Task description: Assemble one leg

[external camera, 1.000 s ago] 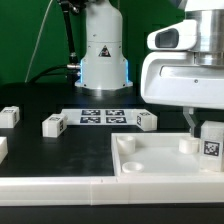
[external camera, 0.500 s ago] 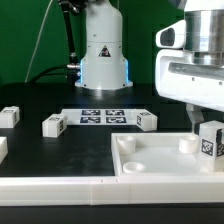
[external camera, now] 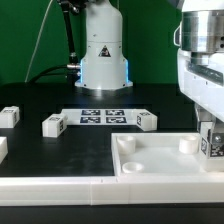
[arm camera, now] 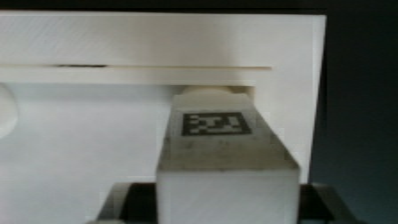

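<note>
My gripper [external camera: 208, 128] is at the exterior view's right edge, shut on a leg [external camera: 211, 145], a small white block with a black-and-white tag facing the camera. It holds the leg upright over the right end of the large white tray-like piece [external camera: 150, 168], beside the round corner socket [external camera: 186, 143]. I cannot tell whether the leg touches the tray. In the wrist view the leg [arm camera: 222, 150] runs out from between the dark fingers [arm camera: 135, 205] of the gripper [arm camera: 222, 208], with the tray [arm camera: 107, 40] behind it.
Loose legs lie on the black table: one at far left [external camera: 9, 116], one left of middle [external camera: 53, 125], one at centre [external camera: 146, 121]. The marker board [external camera: 100, 116] lies in front of the robot base [external camera: 103, 55]. Another socket [external camera: 126, 143] is at the tray's left.
My gripper has turned with the leg in it, and is now partly cut off by the frame edge. Nothing else has moved.
</note>
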Controlling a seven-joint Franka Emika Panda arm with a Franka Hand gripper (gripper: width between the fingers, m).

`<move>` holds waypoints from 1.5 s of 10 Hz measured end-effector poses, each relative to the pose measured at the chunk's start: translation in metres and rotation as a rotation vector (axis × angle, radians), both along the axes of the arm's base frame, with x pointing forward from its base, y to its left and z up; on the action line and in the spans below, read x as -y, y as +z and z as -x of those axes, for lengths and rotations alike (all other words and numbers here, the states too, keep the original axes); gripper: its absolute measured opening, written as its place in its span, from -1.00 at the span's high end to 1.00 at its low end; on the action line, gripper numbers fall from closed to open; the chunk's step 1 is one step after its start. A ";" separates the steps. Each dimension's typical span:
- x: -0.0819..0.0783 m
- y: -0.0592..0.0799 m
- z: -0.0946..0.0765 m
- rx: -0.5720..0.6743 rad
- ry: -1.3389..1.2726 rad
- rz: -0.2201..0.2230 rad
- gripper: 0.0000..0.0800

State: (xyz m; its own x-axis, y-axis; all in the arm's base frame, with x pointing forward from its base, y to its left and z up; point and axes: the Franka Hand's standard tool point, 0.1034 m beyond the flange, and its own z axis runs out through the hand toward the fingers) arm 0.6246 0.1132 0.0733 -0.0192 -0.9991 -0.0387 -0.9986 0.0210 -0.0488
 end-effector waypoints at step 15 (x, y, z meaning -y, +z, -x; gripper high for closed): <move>0.001 0.000 0.001 0.006 0.023 0.003 -0.62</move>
State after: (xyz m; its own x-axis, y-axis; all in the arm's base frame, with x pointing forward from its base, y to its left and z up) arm 0.6234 0.1124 0.0730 0.0043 -0.9993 -0.0362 -0.9985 -0.0023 -0.0550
